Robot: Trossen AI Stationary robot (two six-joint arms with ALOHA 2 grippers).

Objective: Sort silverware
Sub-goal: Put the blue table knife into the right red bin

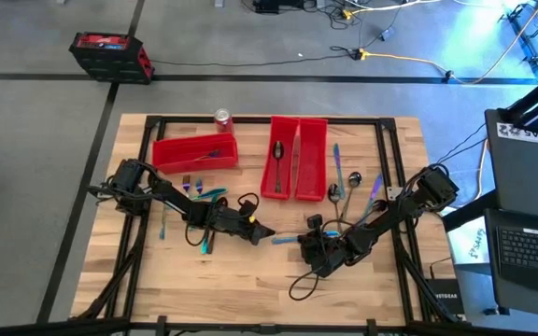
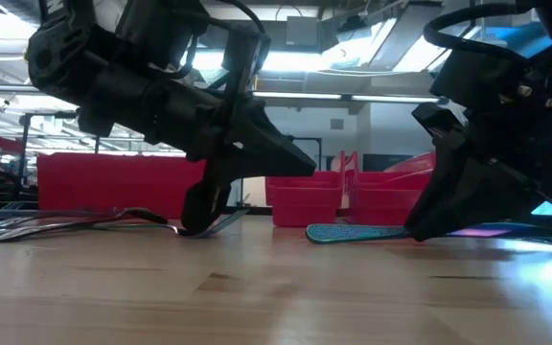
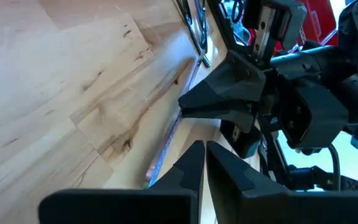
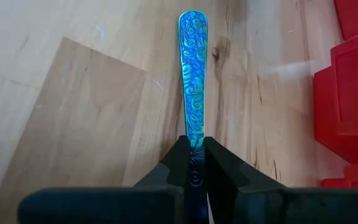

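Observation:
My right gripper (image 1: 306, 242) is low over the table's near middle, shut on an iridescent teal piece of silverware (image 4: 193, 68). Its ornate rounded handle end (image 1: 284, 240) points toward the table's left. My left gripper (image 1: 267, 231) is shut and empty just left of that handle end, and its fingers (image 3: 194, 163) point at the right gripper. More silverware lies flat on the table in a left group (image 1: 192, 191) and a right group (image 1: 353, 185). A dark spoon (image 1: 277, 154) lies in the middle red bin. My right gripper pinches the piece's handle (image 4: 195, 138) between its two fingers, back from the rounded free end; the rest runs on past the fingers. The fingers come from the table's right, slanting down, and lie along the piece. The piece (image 2: 353, 233) lies level at the tabletop.
Two long red bins (image 1: 311, 159) stand side by side at the far middle, and a third one (image 1: 194, 152) lies slantwise at the far left. A red soda can (image 1: 222, 119) stands behind them. Bare wood lies along the near edge.

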